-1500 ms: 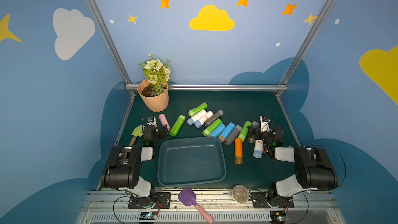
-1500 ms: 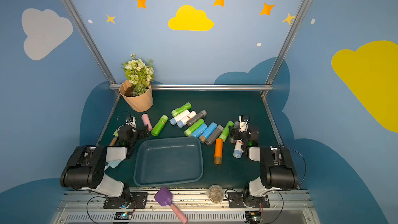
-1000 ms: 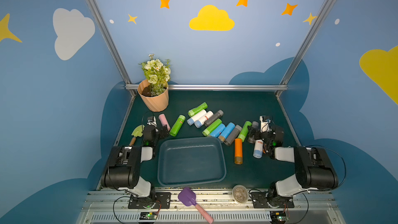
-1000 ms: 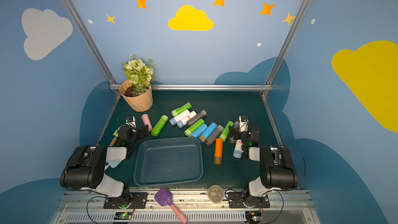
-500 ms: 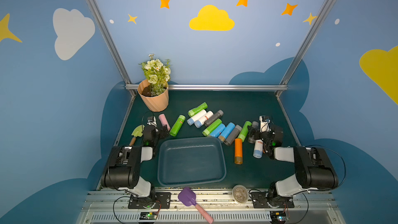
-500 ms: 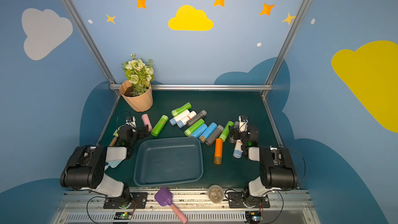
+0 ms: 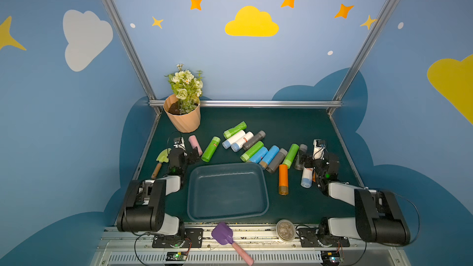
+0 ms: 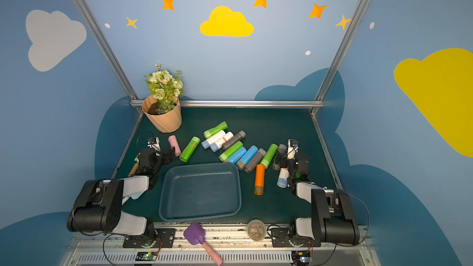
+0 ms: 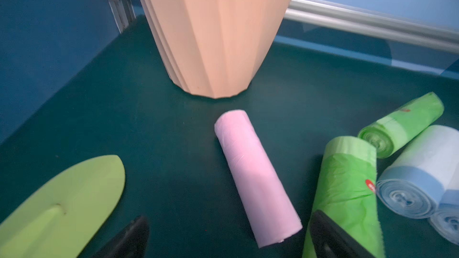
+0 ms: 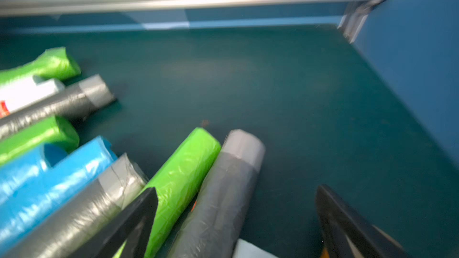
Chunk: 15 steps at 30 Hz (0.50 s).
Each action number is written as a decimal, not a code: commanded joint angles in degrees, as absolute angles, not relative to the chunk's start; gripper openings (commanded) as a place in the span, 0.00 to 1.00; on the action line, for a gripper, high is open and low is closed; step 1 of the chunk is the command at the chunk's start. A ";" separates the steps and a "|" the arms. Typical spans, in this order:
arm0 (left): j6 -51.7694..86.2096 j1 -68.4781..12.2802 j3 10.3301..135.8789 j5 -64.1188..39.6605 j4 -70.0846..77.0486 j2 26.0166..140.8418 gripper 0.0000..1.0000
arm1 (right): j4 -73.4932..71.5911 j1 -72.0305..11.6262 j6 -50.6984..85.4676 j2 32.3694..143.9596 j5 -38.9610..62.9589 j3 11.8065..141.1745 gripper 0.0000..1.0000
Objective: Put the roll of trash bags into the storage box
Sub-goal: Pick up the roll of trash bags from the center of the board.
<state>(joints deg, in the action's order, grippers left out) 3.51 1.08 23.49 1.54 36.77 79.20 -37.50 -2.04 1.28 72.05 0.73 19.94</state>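
Pink roll (image 9: pixel 255 177) on worktop (image 7: pixel 281 124), outside storage box (image 7: pixel 226 193); box empty. Left fingers (image 9: pixel 330 234) spread open, empty, roll's near end between them. Right fingers (image 10: pixel 134 222) open too, empty, by grey roll (image 10: pixel 223 194). Step, likely: reach, pre-grasp. Next: lower, close across roll, lift over box rim.

Both top views look down from high in front on the whole table (image 7: pixel 281 124); wrist cameras skim close.

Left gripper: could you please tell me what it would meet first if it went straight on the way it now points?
Probably the pink roll, lying just ahead between the fingers of the open left gripper; the peach flowerpot stands beyond it. Depth is uncertain.
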 commanded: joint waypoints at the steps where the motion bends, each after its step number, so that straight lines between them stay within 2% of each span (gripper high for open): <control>1: 5.32 -0.78 27.14 6.35 23.55 70.96 1.00 | -19.96 -4.33 5.62 65.27 -5.45 26.43 0.97; 7: 21.07 -3.26 39.62 4.92 -12.98 62.51 0.99 | 3.12 -9.75 2.51 60.27 -5.69 41.57 0.97; 10: 22.22 -3.46 40.74 0.38 -18.50 61.29 0.96 | 10.06 -12.74 4.22 60.01 -0.51 46.16 0.97; 15: 22.76 -3.28 44.56 -1.67 -23.35 62.95 0.94 | 22.32 -24.93 5.83 62.49 0.39 54.48 0.97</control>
<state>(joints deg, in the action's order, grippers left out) 20.69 -3.25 42.17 0.49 -14.61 61.80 9.63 -19.75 4.25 61.25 -1.13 51.18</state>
